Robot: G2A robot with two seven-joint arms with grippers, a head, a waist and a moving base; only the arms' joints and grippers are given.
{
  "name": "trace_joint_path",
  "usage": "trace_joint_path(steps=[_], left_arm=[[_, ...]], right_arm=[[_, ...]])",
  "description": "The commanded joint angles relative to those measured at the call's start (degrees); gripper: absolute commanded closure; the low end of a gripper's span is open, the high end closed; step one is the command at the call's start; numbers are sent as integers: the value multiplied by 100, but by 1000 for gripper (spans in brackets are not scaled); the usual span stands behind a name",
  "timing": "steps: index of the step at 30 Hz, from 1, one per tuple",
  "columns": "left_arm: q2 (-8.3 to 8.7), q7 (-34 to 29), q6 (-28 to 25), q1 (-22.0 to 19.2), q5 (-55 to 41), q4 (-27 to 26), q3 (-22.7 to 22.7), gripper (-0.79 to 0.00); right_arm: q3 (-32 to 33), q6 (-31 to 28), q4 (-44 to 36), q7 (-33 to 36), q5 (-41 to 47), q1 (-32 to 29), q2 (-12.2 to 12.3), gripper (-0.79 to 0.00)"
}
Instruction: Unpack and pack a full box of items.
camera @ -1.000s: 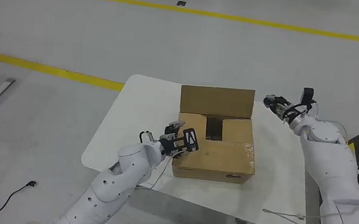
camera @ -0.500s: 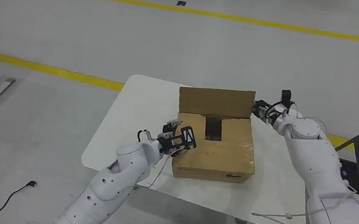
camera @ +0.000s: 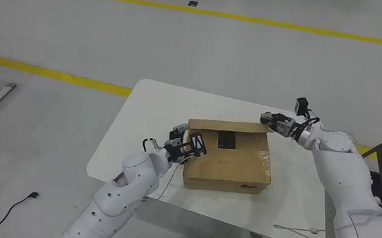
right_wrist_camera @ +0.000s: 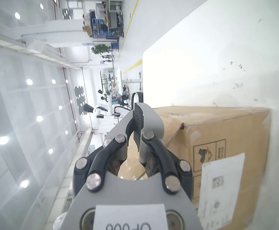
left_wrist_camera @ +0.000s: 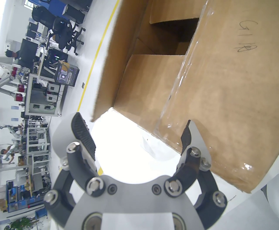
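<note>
The cardboard box [camera: 226, 181] sits about mid-bench [camera: 144, 115], a touch toward 3 o'clock. Its far flap [camera: 227, 126] stands steeply, leaning a little inward; a dark opening [camera: 227, 140] shows between it and the near flap [camera: 235, 159], which lies flat with clear tape [left_wrist_camera: 174, 91] glinting along its edge. The left end effector [camera: 190, 146] hangs at the box's 9 o'clock side; its fingers [left_wrist_camera: 84, 135] are spread wide with nothing between them, one tip just beside the box's far left corner. The right end effector [camera: 270, 119] is at the box's 1 o'clock corner, up against the end of the far flap; its fingers [right_wrist_camera: 152, 122] are pressed together, and I can't make out any cardboard caught between them. A white shipping label [right_wrist_camera: 220, 185] is stuck on one side wall of the box.
</note>
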Motion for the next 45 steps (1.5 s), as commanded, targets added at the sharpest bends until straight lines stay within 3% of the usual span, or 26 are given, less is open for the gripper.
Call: trace_joint_path(steps=[1,6,12,19,27,33,39,45], left_arm=[[8,-96,47,85,8,-95,-59,-785],[34,-309,72,278,29,-310,-210,-785],[49,-388,29,372,127,-349,-286,-785],[40,-433,97,409,246,-389,-304,-785],[28,-401,15,424,283,-440,-297,-785],[77,-512,-107,524,663,-725,-428,-785],[169,-581,-308,995,1124,-1054,-550,-785],[181,-381,245,1352,1518,-550,-468,-785]], right_arm=[[-36,-141,-153,179,-128,-85,32,0],[-302,-558,-816,142,-861,-383,72,0],[-664,-767,-2121,-939,-2083,-1003,106,0],[-474,-494,-3770,-1922,-2155,-2065,200,0],[-353,552,-5618,-3484,-3596,-3267,309,0],[-362,1274,-6234,-4089,-3964,-3722,293,0],[-400,1707,-6470,-4267,-4037,-3976,261,0],[-428,1829,-6433,-4346,-4099,-3981,226,0]])
